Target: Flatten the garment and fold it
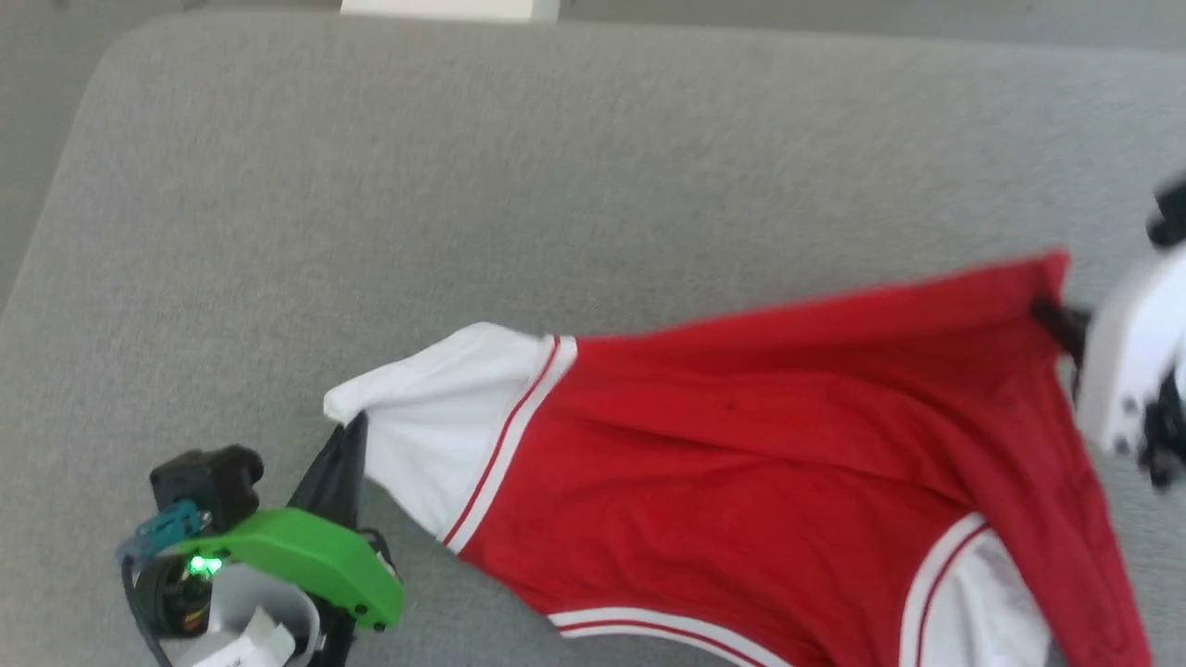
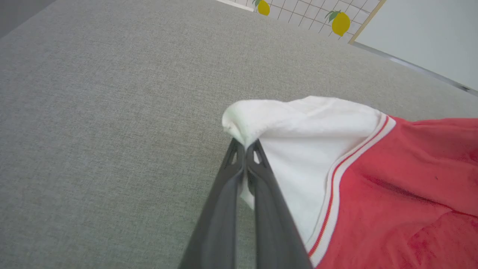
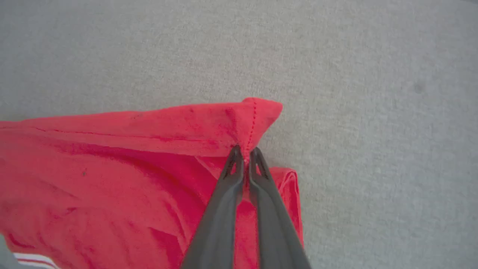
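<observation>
Two points of the red jersey-style T-shirt with white short sleeves and striped trim are pinched at once, probably so that it can be drawn taut and laid flat before any fold. In the head view it lies across the near right part of the grey woven-fabric surface, plain red side up, well away from the rounded far-left corner. The left gripper, below its green wrist housing, meets the tip of the white sleeve. The blurred right gripper meets the far red corner towards the right edge. Between them the far edge runs fairly straight, while diagonal creases cross the body, so the flattening looks unfinished. In the left wrist view the two dark fingers are pressed together on a bunched fold of the sleeve, with bare grey fabric beyond and a lemon-patterned tiled wall and a pale panel past the far edge. In the right wrist view the fingers are clamped on a stitched red corner, with a loose flap folded beneath them. Nothing else on the surface seems to block spreading.
</observation>
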